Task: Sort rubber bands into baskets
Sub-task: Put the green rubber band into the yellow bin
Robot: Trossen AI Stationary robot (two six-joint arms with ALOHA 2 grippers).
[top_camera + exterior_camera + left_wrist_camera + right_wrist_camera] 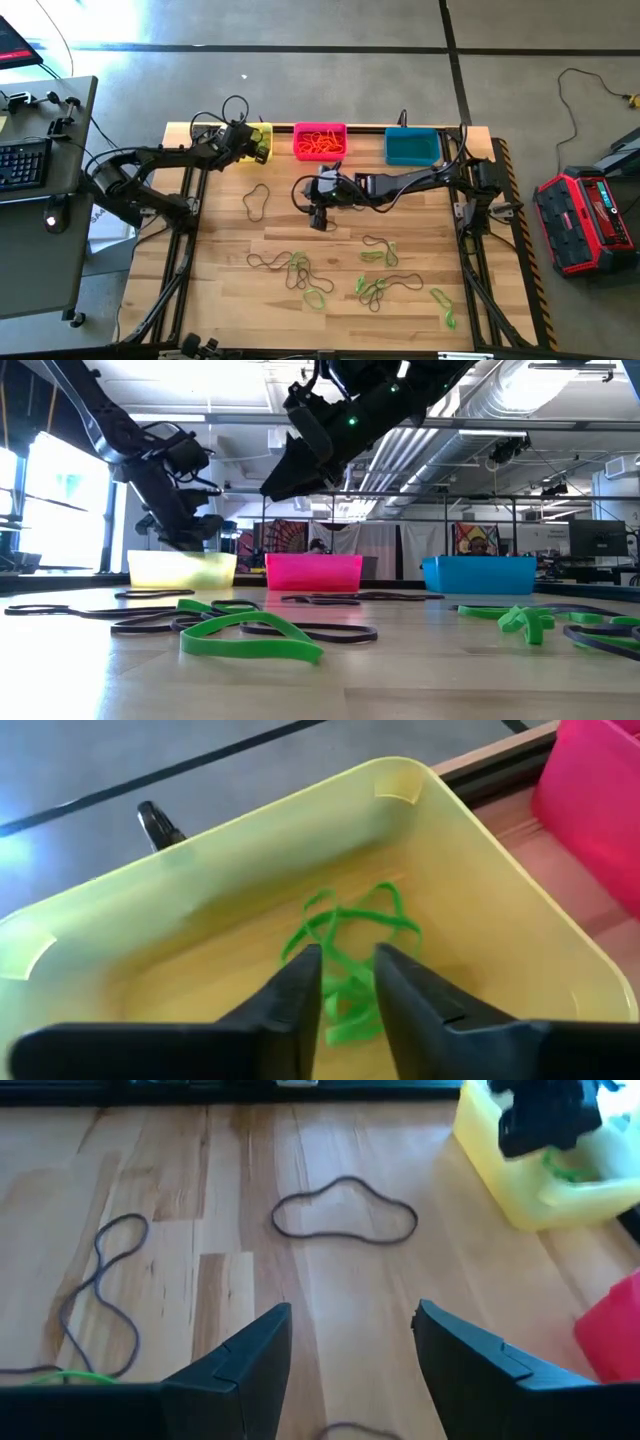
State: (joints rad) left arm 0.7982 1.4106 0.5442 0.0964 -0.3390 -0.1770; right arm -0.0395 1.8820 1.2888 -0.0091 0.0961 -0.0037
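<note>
left gripper (348, 982): held over the yellow basket (262, 143), fingers slightly apart, nothing clamped; green bands (350, 945) seen between and just beyond the tips, lying on the basket floor
right gripper (350, 1342): raised above the table (220, 290) in front of the pink basket (320, 141), fingers half open and empty; tips cut off by the picture edge in the wrist view
pink basket: orange bands (320, 143) seen inside from above; contents hidden in the low view
teal basket (412, 147): contents hard to make out
loose bands: dark loop (257, 201) alone near the yellow basket; green and dark bands (305, 275) tangled on the near half of the table, count unclear
low view: nearest green band (250, 638) blurred
</note>
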